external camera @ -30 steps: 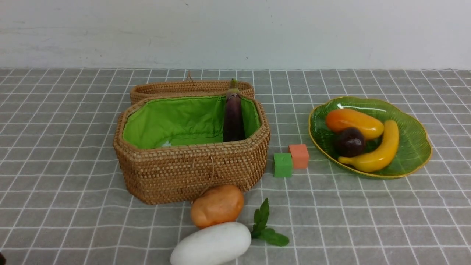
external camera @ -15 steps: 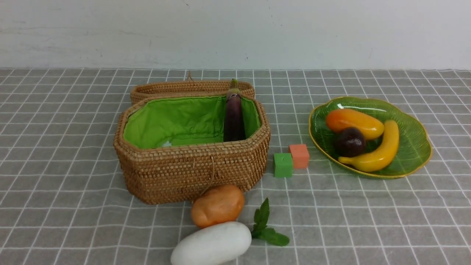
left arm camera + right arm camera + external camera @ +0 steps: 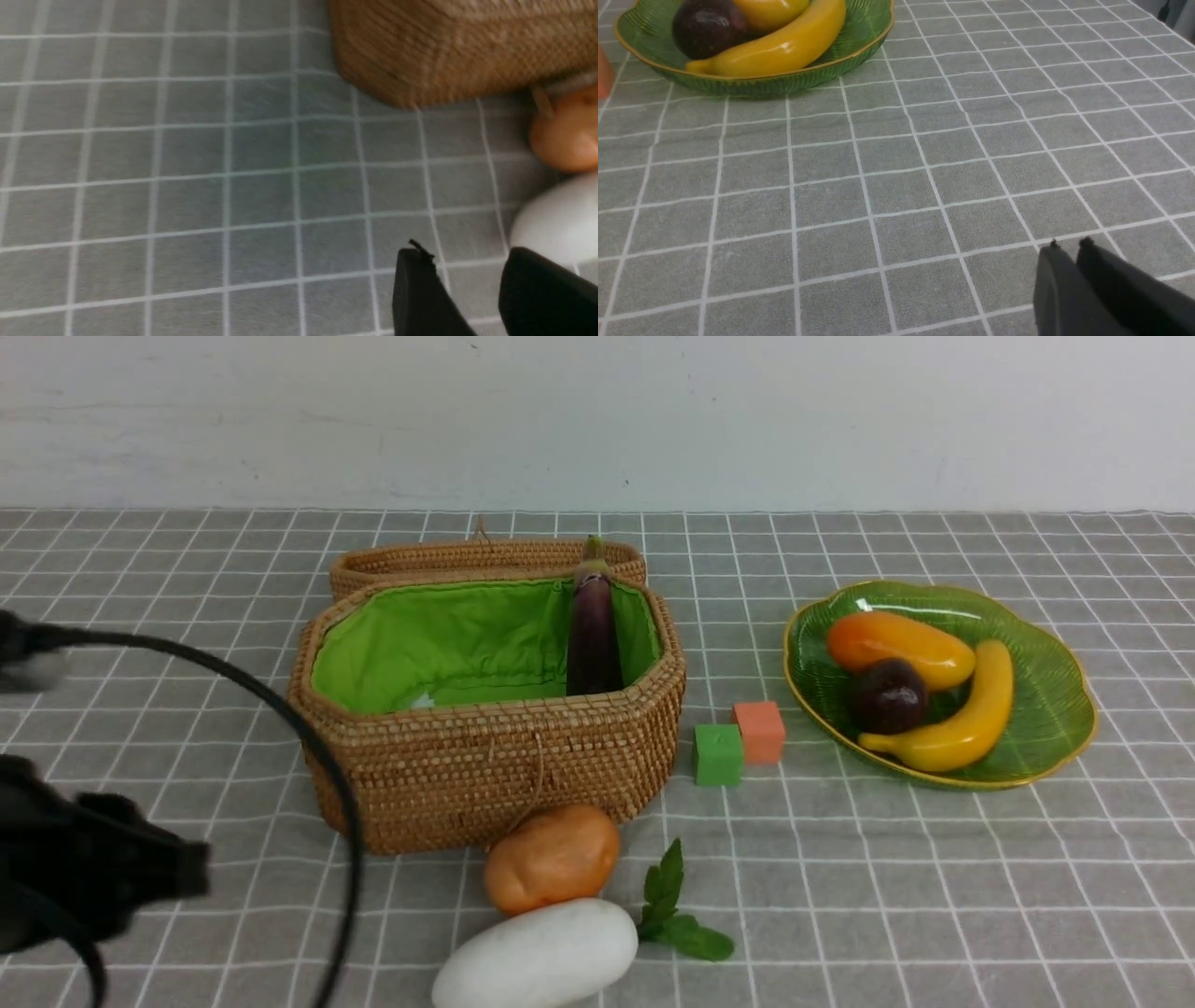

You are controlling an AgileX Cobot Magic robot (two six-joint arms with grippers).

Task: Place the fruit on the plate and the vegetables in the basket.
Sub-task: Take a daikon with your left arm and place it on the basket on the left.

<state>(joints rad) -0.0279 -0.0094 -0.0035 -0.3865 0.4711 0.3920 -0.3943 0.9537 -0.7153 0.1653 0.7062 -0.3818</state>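
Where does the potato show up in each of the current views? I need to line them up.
Front: the potato, lower middle, against the basket's near side.
Left wrist: at the right edge, partly cut off.
Right wrist: not in it.
Shared landmark: the wicker basket in the front and left wrist views only.

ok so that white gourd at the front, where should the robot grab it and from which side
Probably best: the glossy white oblong gourd across its middle, from above, fingers on its two long sides. It lies flat with rounded ends, and its far side nearly meets the orange-brown potato, so favour the stretch clear of that.
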